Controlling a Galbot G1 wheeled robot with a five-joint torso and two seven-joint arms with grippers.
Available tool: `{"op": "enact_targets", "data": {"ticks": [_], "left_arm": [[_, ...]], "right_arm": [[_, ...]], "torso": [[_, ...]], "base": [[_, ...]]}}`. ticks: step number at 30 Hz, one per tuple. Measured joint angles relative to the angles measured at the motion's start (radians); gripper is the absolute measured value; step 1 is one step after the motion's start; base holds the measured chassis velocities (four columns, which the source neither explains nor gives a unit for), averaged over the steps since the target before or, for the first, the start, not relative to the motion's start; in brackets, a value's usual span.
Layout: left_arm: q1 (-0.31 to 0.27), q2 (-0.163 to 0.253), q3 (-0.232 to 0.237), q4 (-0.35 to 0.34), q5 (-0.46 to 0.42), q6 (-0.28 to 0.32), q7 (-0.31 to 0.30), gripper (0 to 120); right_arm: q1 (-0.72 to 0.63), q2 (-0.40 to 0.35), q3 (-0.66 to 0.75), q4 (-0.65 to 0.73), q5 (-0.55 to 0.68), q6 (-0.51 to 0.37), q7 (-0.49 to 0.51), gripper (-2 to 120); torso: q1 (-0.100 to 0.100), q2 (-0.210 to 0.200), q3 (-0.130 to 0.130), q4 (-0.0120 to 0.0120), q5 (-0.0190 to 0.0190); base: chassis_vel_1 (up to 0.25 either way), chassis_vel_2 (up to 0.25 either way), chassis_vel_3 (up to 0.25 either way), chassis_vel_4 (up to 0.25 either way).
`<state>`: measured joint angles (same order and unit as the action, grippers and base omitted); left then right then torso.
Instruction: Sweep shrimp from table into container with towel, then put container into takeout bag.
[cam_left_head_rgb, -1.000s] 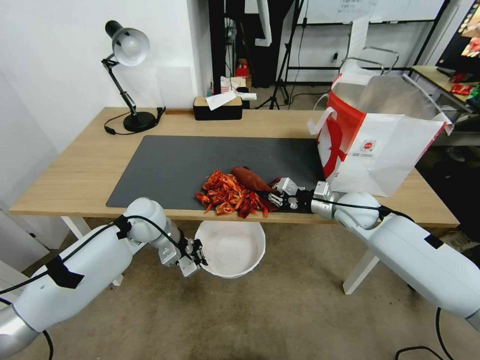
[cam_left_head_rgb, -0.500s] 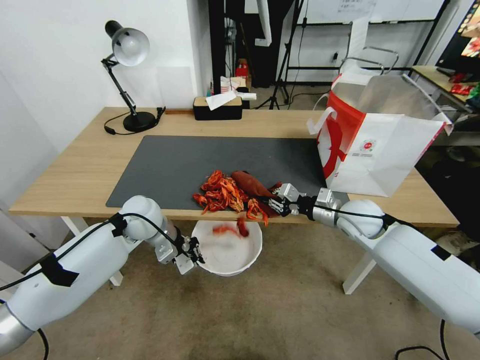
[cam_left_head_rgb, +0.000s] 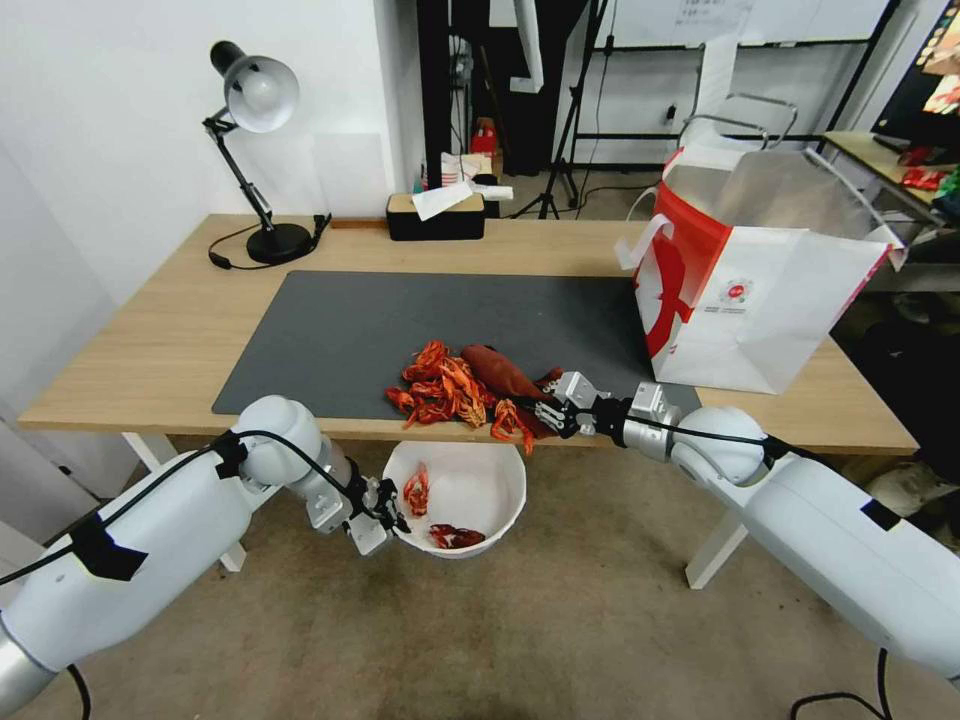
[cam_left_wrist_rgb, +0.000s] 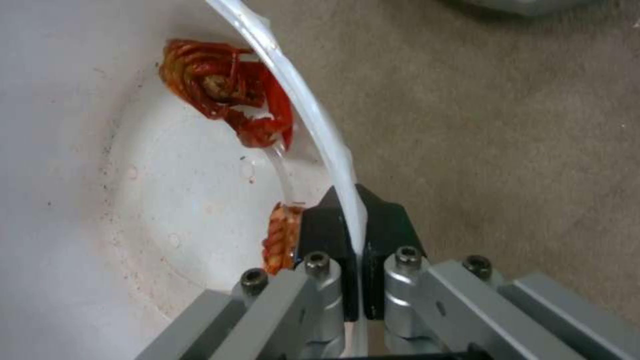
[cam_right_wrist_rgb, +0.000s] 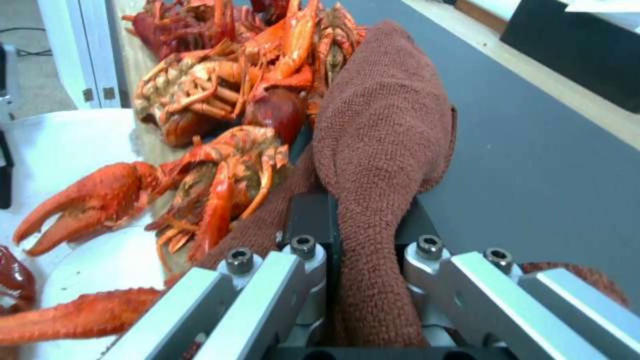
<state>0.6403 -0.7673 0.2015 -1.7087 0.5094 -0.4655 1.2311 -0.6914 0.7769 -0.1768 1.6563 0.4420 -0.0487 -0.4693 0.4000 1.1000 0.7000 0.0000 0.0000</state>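
Red-orange shrimp (cam_left_head_rgb: 452, 388) lie heaped on the mat (cam_left_head_rgb: 400, 330) at the table's (cam_left_head_rgb: 150, 350) near edge, one claw already hanging past it. I use that pile as my landmark. A few shrimp sit in the bowl (cam_left_head_rgb: 490, 490) directly below the pile, under the edge; most of the pile is not yet swept.

The towel (cam_left_head_rgb: 503, 372) lies against the pile's right side, bunched into a soft roll. My right gripper (cam_left_head_rgb: 553, 412) is just right of the pile, its jaws clamped on the towel's tail. I judge the cloth limp, so it will fold instead of pushing unless I keep it low and close to the jaws. The shrimp look light, hard-shelled and spiky; legs and claws tangle, so they should move in clumps and may snag the cloth.

My left gripper (cam_left_head_rgb: 388, 505) is below and left of the pile, pinched tight on the bowl's thin rim (cam_left_wrist_rgb: 313, 120). The plastic looks flexible and smooth, so I think a rim pinch could slip or let the bowl tilt as the load grows; a hold nearer the wall would be safer.

The bag (cam_left_head_rgb: 760, 290) stands open, well to the right of the pile.
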Motion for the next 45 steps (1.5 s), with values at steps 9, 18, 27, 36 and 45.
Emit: {"op": "enact_targets", "data": {"ticks": [9, 18, 27, 36, 45], "left_arm": [[0.003, 0.0, 0.0, -0.004, 0.0, 0.002, 0.003, 0], [0.007, 0.007, -0.003, -0.015, 0.001, 0.006, 0.004, 0], [0.02, 0.016, -0.01, -0.024, 0.001, 0.008, 0.002, 0], [0.021, 0.02, -0.014, -0.027, 0.001, 0.008, 0.001, 0], [0.015, 0.02, -0.014, -0.026, 0.0, 0.01, 0.001, 0]], "right_arm": [[-0.027, -0.013, 0.013, 0.033, 0.0, -0.009, 0.005, 7], [-0.081, -0.017, 0.047, 0.066, -0.009, -0.011, 0.009, 7], [-0.091, -0.014, 0.052, 0.07, -0.018, -0.01, 0.011, 7], [-0.092, -0.012, 0.052, 0.074, -0.019, -0.009, 0.013, 7], [-0.11, -0.016, 0.056, 0.093, -0.019, -0.009, 0.01, 7]], "torso": [[0.0, 0.0, 0.0, 0.0001, -0.0001], [0.0, 0.0, 0.0, 0.0, 0.0], [0.0, 0.0, 0.0, 0.0, 0.0], [0.0, 0.0, 0.0, 0.0, 0.0], [0.0, 0.0, 0.0, 0.0, 0.0]], "base": [[0.0, 0.0, 0.0, 0.0], [0.0, 0.0, 0.0, 0.0], [0.0, 0.0, 0.0, 0.0], [0.0, 0.0, 0.0, 0.0], [0.0, 0.0, 0.0, 0.0]]}}
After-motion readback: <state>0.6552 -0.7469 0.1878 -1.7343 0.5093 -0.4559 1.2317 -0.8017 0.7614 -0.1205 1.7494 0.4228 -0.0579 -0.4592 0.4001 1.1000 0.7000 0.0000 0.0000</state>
